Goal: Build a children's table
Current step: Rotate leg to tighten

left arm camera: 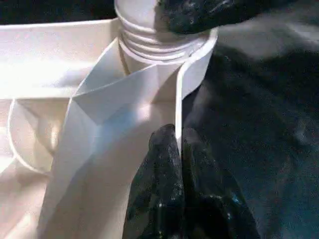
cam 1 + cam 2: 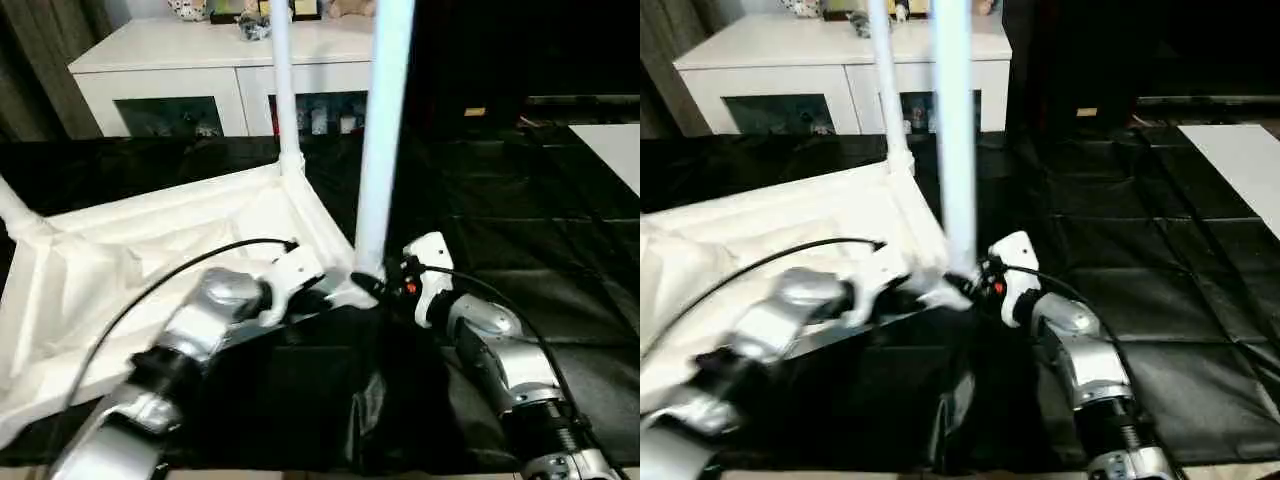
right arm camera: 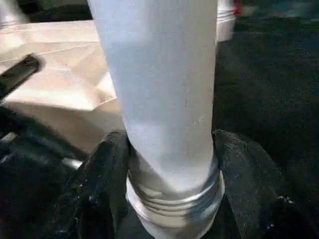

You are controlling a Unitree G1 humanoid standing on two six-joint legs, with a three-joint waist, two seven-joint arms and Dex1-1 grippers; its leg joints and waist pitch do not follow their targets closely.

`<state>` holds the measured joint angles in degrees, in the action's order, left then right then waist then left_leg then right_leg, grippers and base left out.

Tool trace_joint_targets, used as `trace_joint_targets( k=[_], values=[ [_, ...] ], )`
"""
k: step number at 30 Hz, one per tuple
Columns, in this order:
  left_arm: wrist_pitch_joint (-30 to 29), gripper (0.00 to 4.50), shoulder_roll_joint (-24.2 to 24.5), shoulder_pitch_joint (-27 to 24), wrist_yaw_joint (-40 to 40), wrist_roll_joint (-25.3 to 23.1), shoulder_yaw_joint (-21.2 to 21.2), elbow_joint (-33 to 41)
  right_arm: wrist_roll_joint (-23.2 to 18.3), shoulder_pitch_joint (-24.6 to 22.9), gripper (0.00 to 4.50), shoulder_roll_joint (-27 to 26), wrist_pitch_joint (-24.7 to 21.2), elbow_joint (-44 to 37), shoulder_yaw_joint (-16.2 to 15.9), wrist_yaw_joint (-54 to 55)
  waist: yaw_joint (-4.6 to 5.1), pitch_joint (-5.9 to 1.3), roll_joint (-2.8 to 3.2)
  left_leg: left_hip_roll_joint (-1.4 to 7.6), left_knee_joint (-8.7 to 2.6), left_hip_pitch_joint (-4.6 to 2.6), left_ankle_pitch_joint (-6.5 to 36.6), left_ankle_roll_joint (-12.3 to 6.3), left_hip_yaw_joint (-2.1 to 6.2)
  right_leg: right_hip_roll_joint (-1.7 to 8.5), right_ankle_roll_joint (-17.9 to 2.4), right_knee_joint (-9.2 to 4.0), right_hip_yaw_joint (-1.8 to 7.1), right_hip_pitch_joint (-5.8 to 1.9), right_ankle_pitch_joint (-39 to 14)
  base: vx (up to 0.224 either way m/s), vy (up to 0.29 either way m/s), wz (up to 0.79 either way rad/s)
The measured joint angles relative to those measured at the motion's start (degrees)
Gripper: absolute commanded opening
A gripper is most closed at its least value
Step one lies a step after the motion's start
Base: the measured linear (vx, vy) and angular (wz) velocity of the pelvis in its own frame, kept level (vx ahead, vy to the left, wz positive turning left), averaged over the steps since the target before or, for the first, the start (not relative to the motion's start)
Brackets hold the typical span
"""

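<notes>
The white tabletop lies upside down on the black mat. One white leg stands in its far corner socket, and another leg slants off at the left. At the near corner a third leg stands upright. My right gripper is shut on this leg's base, with a finger on each side just above the threaded end. My left gripper is shut on the tabletop's thin rim right beside that corner socket, its fingers pressed together.
A white cabinet with glass doors stands behind the mat. Dark furniture fills the back right. A white panel lies at the right edge. Crinkled black mat stretches out to the right of my right arm.
</notes>
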<state>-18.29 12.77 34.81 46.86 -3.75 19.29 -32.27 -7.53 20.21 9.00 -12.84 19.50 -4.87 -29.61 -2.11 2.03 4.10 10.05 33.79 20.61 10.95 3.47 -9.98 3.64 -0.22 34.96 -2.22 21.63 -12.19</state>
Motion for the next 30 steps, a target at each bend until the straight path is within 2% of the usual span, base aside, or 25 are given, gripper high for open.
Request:
trace_joint_targets(
  k=[3, 7, 11, 12, 14, 16, 20, 23, 25, 27, 30],
  values=[
    [-1.2, 0.00, -4.4, 3.4, -7.1, -0.8, -0.8, -5.3, 3.5, 2.3, 2.23, -3.8, 0.7, 2.3, 0.5, 10.6, 0.34, 0.00, 0.08, -0.10, 0.00, -0.32, 0.0, 0.00, 0.00, 0.11, 0.1, -0.06, -0.01, -0.24, -0.1, 0.000, 0.000, 0.00],
    [0.1, 0.00, -9.5, 6.8, -14.5, -1.1, -1.6, -11.9, 5.9, 5.3, 2.09, -8.6, 0.4, 5.7, 2.4, 22.7, 0.48, -0.03, 0.21, -0.20, -0.11, -0.28, 0.0, -0.01, 0.01, 0.22, 0.1, -0.37, -0.06, -0.25, -0.1, 0.000, 0.000, 0.00],
    [1.5, 0.00, -10.4, 7.2, -15.8, -1.1, -2.1, -13.3, 6.1, 6.0, 2.09, -9.0, 1.3, 6.7, 2.6, 24.1, 0.43, -0.10, 0.32, -0.19, -0.18, -0.24, 0.0, -0.01, 0.02, 0.22, 0.2, -0.64, -0.09, -0.36, 0.1, 0.000, 0.000, 0.00],
    [1.8, 0.00, -10.3, 7.2, -15.8, -1.1, -2.1, -13.3, 6.1, 5.9, 2.57, -9.0, 2.1, 6.8, 2.7, 23.8, 0.42, -0.12, 0.37, -0.19, -0.20, -0.22, 0.0, -0.02, 0.01, 0.23, 0.1, -0.69, -0.11, -0.35, 0.2, 0.000, 0.000, 0.00],
    [2.2, 0.00, -9.9, 7.2, -15.8, -1.2, -2.0, -13.3, 5.9, 5.5, 2.70, -8.8, 3.1, 6.5, 2.7, 22.2, 0.41, -0.11, 0.38, -0.18, -0.27, -0.21, 0.0, -0.02, 0.01, 0.23, 0.0, -0.71, -0.16, -0.34, 0.4, 0.000, 0.000, 0.00],
    [2.9, 0.00, -8.6, 7.5, -16.0, -1.6, -2.1, -13.6, 5.9, 4.1, 2.78, -8.6, 3.9, 5.9, 1.2, 18.9, 0.77, -0.04, 0.32, -0.15, -0.39, -0.02, 0.0, -0.02, 0.05, 0.20, -0.1, -0.72, -0.23, -0.24, 0.5, 0.000, 0.000, 0.00],
    [3.8, 0.00, -7.4, 7.5, -15.0, -1.7, -2.1, -13.1, 5.7, 3.4, 3.12, -5.9, 4.0, 5.0, -1.7, 13.1, 1.06, -0.02, 0.36, -0.13, -0.50, 0.46, 0.0, -0.02, 0.20, 0.18, 0.0, -0.80, -0.39, 0.27, 0.8, 0.000, 0.000, 0.00],
    [4.6, 0.00, -5.5, 5.8, -11.3, -1.6, -1.8, -10.3, 4.6, 1.9, 3.12, -1.1, 3.7, 0.6, -4.0, 4.3, 0.84, -0.02, 0.38, 0.00, -0.51, 0.52, 0.0, -0.03, 0.20, 0.01, 0.1, -0.85, -0.38, 0.32, 0.7, 0.000, 0.000, 0.00],
    [6.2, 0.00, -3.1, 3.3, -6.2, -0.4, -1.4, -6.8, 2.7, -0.3, 3.12, 5.1, 3.8, -4.4, -6.2, -5.4, 0.35, -0.01, 0.42, 0.05, -0.62, 0.54, 0.0, -0.05, 0.19, -0.04, 0.1, -1.00, -0.38, 0.31, 0.6, 0.000, 0.000, 0.00],
    [7.5, 0.00, -0.6, 1.5, -1.5, 0.5, -1.3, -4.7, 1.9, -1.5, 3.12, 9.2, 4.0, -6.1, -6.4, -11.7, 0.04, -0.02, 0.44, 0.06, -0.67, 0.52, -0.1, -0.31, 0.17, -0.04, 0.1, -0.96, -0.38, 0.34, 0.6, 0.000, 0.000, 0.00],
    [8.3, 0.00, 2.7, -1.0, 4.4, 2.4, -1.3, -1.6, 0.6, -2.4, 3.12, 12.0, 4.4, -8.0, -6.6, -16.3, -0.06, -0.01, 0.46, 0.13, -0.70, 0.52, -0.1, -0.30, 0.16, -0.10, 0.1, -0.93, -0.39, 0.38, 0.6, 0.000, 0.000, 0.00]
  ],
)
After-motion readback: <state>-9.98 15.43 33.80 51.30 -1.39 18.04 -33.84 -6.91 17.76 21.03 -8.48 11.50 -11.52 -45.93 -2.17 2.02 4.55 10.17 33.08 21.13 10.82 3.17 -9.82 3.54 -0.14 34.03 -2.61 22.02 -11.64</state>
